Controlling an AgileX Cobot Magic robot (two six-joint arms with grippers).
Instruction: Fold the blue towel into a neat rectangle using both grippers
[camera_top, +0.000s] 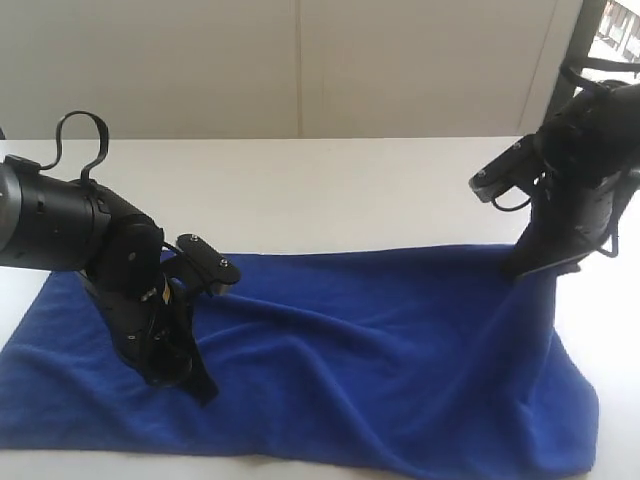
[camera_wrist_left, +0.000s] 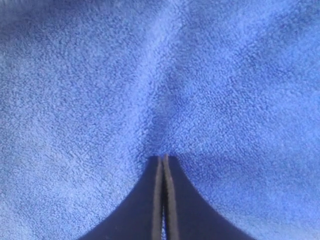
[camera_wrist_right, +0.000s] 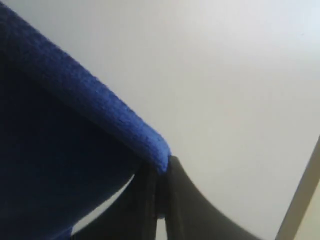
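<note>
The blue towel (camera_top: 380, 340) lies spread wide across the white table (camera_top: 330, 190), rumpled with long creases. My left gripper (camera_top: 200, 390) points down onto its left part. In the left wrist view the narrow black fingers meet at the left gripper (camera_wrist_left: 163, 159), and the towel (camera_wrist_left: 150, 75) puckers toward the tips, with blue showing only around the fingers. My right gripper (camera_top: 518, 270) is at the towel's far right corner, which is held well up off the table. In the right wrist view the right gripper (camera_wrist_right: 162, 167) is shut on the towel's thick edge (camera_wrist_right: 115, 120).
A pale wall stands behind the table. A dark frame post (camera_top: 585, 40) rises at the back right, close to the right arm. The towel's near edge runs close to the table's front edge. Bare tabletop (camera_wrist_right: 225, 75) lies beyond the towel.
</note>
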